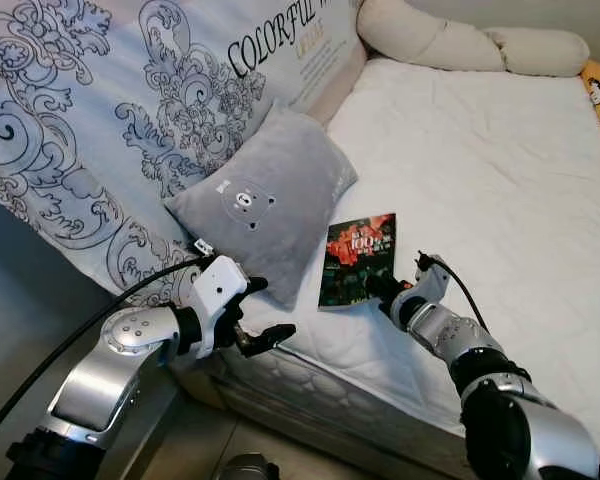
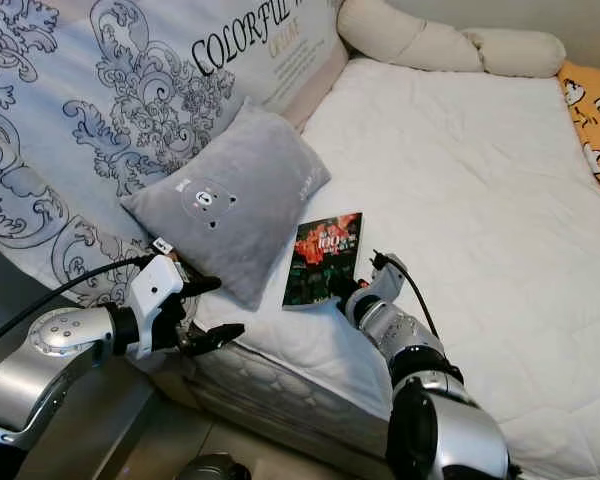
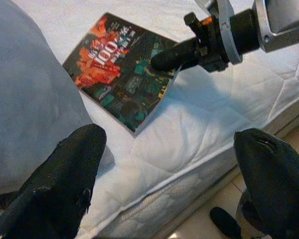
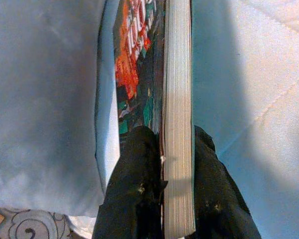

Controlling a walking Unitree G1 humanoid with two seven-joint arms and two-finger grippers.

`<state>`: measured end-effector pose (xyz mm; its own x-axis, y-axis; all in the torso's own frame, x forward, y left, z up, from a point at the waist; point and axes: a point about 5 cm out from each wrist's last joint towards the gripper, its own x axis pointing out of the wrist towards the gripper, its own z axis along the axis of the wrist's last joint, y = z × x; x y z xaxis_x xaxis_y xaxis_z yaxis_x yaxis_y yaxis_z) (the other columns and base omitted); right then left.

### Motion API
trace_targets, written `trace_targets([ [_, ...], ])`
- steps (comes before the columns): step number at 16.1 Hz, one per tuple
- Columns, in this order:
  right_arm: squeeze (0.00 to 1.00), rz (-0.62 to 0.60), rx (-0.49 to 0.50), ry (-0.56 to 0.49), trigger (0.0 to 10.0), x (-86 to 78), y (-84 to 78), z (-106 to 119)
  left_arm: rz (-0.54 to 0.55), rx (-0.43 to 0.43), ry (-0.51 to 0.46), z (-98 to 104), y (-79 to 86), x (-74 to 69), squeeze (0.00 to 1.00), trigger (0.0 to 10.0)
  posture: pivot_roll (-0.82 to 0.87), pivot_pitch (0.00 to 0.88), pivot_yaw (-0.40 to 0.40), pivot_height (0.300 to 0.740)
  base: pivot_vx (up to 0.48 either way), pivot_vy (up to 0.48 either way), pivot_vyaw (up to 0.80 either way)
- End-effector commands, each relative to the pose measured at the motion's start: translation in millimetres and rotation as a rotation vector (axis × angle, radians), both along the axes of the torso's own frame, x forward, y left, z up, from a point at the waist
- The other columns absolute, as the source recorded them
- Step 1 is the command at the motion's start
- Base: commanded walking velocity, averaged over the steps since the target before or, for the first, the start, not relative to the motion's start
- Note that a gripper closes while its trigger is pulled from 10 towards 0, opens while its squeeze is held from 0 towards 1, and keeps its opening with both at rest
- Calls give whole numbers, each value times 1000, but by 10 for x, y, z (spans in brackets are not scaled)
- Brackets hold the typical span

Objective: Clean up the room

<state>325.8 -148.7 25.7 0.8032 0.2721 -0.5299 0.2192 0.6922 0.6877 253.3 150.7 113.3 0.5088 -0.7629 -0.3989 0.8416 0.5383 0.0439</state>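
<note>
The right gripper (image 4: 177, 186) is clamped on the near edge of the book (image 1: 357, 259), one finger on the cover, the other under the pages. The book is held a little above the mattress (image 1: 480, 170), just beside the grey pillow (image 1: 265, 200). The left gripper (image 1: 263, 312) hovers spread wide at the mattress edge, book well beyond its fingertips (image 3: 77, 164), nothing held.
</note>
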Motion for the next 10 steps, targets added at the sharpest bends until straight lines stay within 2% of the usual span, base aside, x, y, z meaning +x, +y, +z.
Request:
trace_targets([
  [1, 0, -37, -32, -32, 10000, 79, -77, 80, -4, 4, 5, 27, 40, 8, 0, 10000, 218, 0, 65, 740, 0, 0, 0],
  [5, 0, -117, -90, 10, 10000, 30, -150, -4, -1, 14, 16, 29, 83, -18, 0, 10000, 238, 0, 56, 740, 0, 0, 0],
  [8, 4, -74, -109, 35, 10000, -11, -111, -58, -6, 17, 25, 26, 90, -47, 0, 10000, 251, 0, 58, 740, 0, 0, 0],
  [10, 1000, -64, -156, 34, 10000, 9, -178, -32, -15, 27, 29, 27, 94, -67, 0, 10000, 263, 0, 57, 740, 0, 0, 0],
])
